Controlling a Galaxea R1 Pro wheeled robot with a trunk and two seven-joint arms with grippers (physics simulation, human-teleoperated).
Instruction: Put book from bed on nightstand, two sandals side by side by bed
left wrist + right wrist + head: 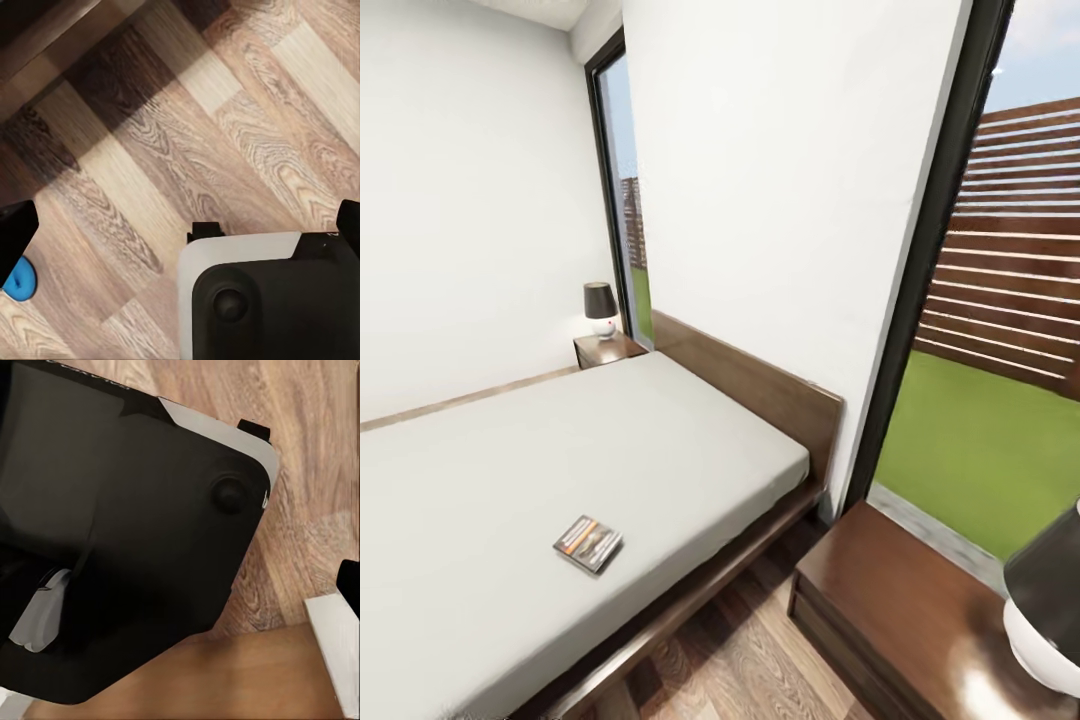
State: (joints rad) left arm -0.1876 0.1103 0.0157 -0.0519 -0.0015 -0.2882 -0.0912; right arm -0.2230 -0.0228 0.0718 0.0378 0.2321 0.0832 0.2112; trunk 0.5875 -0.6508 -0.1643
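White walls and tall windows frame the bedroom, and the book (588,543) lies flat on the bed's (560,470) grey mattress at lower left of the head view, near the edge. My read: roll closer, reach over the wooden rail, pinch the thin cover from that edge, then carry it to the near nightstand (900,600) at lower right, dodging its lamp (1048,610). A blue sandal (20,277) peeks in the left wrist view. Both grippers are open.
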